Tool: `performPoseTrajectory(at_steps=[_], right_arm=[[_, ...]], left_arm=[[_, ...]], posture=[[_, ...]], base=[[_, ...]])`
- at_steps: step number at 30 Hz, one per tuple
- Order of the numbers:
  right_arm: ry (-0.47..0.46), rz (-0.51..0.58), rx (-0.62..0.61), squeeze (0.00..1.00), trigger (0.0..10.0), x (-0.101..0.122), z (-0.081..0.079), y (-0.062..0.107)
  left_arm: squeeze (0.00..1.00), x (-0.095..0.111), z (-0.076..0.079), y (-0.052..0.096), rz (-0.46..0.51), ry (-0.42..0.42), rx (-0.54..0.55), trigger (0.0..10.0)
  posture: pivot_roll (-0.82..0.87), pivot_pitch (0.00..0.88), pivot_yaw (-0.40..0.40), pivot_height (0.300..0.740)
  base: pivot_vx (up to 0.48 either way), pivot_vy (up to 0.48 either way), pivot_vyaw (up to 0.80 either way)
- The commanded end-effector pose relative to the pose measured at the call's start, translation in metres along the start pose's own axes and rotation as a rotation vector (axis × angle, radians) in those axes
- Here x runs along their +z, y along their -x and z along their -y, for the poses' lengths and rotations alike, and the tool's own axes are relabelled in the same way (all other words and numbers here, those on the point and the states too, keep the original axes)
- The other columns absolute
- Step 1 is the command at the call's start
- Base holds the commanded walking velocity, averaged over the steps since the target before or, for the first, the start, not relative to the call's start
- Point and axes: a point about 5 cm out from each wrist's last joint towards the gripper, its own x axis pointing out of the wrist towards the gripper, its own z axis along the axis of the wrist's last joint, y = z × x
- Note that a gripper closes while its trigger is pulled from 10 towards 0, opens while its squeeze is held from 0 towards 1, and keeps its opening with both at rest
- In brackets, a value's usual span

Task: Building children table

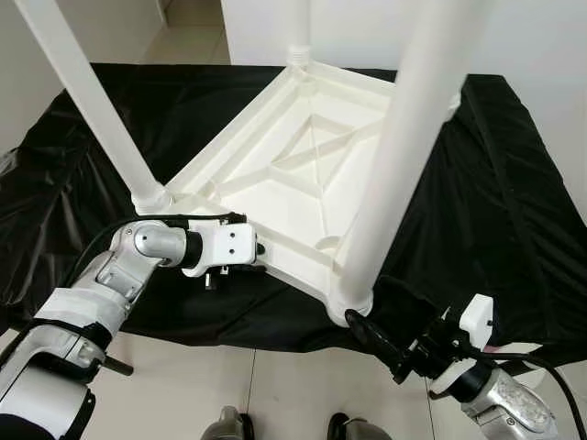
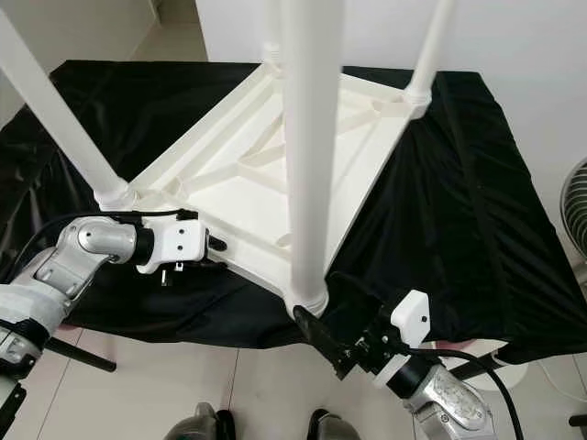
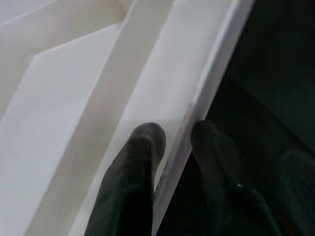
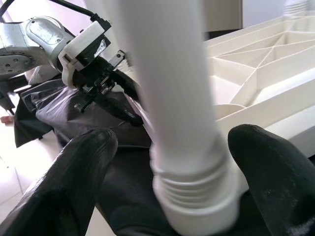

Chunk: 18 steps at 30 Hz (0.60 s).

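Left gripper fingers nearly closed, arm bent inward; right gripper fingers spread wide, arm low.

We see 4 upright legs rising from the upturned tabletop, blocking reach across it; between them the ribbed underside lies open, and our left pincer straddles its near rim

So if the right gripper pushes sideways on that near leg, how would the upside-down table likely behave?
The table looks like thin ribbed plastic, so probably light and stiff. On the loose black cloth it may slide rather than tip. The left gripper pinching its rim should resist that; the right gripper brackets the near leg.
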Motion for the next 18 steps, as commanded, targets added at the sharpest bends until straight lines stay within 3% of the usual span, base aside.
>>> performPoseTrajectory(at_steps=[1,9,18], right_arm=[[0.009,0.007,-0.018,0.0,10.0,0.001,-0.001,0.002],[0.016,0.002,-0.053,0.0,10.0,0.002,0.0,0.006],[0.055,0.029,-0.166,0.0,10.0,0.005,0.012,0.005]], left_arm=[[0.0,-0.018,0.01,0.0,-0.06,0.077,-0.007,0.0],[0.0,-0.022,0.012,0.0,-0.063,0.065,-0.046,0.0],[0.0,-0.027,0.018,0.009,-0.058,0.081,-0.064,0.1]], posture=[[-0.02,0.186,0.099,0.74],[-0.03,0.19,0.113,0.74],[-0.02,0.185,0.103,0.74]], base=[[0.0,0.0,0.0],[0.0,0.0,0.0],[0.0,0.0,0.0]])
